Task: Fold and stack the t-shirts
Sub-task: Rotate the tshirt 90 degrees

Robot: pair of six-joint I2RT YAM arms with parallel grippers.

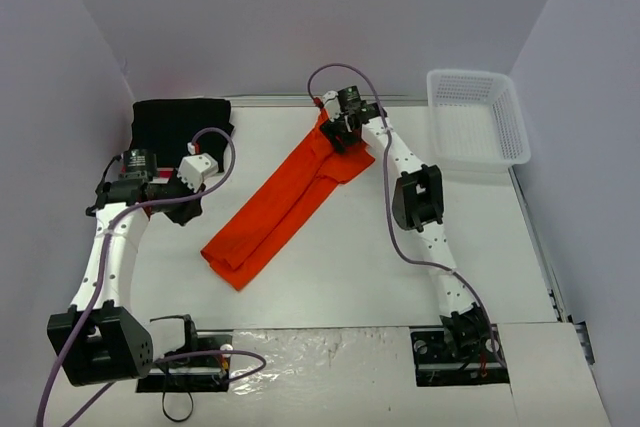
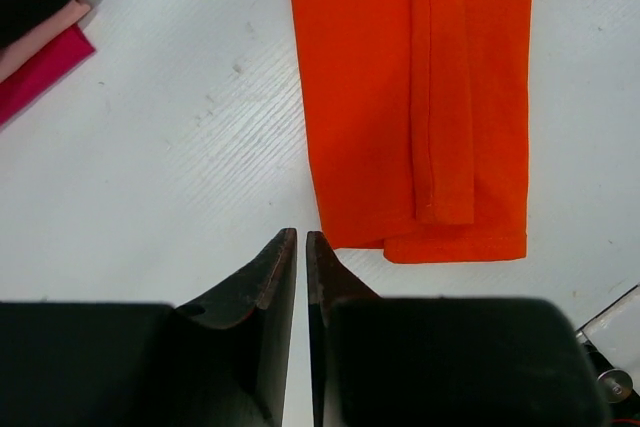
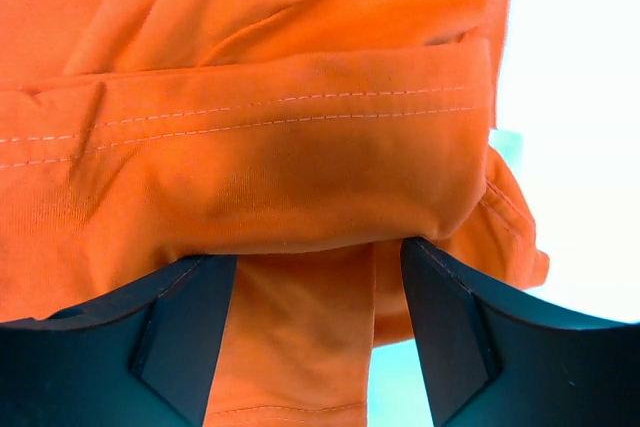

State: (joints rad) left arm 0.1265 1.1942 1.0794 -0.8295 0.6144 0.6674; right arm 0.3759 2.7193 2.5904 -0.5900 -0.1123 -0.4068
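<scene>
An orange t-shirt point(image 1: 285, 209), folded into a long strip, lies diagonally across the white table. My right gripper point(image 1: 341, 133) is at its far end, open, with a hemmed fold of the orange fabric point(image 3: 280, 157) lying across and between its fingertips point(image 3: 310, 252). My left gripper point(image 1: 190, 209) is shut and empty point(image 2: 301, 237), just left of the strip's near end point(image 2: 400, 97), not touching it. A stack of folded shirts with a black one on top point(image 1: 180, 122) sits at the back left; its pink point(image 2: 40, 37) and magenta point(image 2: 35, 82) layers show in the left wrist view.
A white plastic basket point(image 1: 515, 112) stands at the back right corner. Pale grey walls close in the table on three sides. Purple cables loop from both arms.
</scene>
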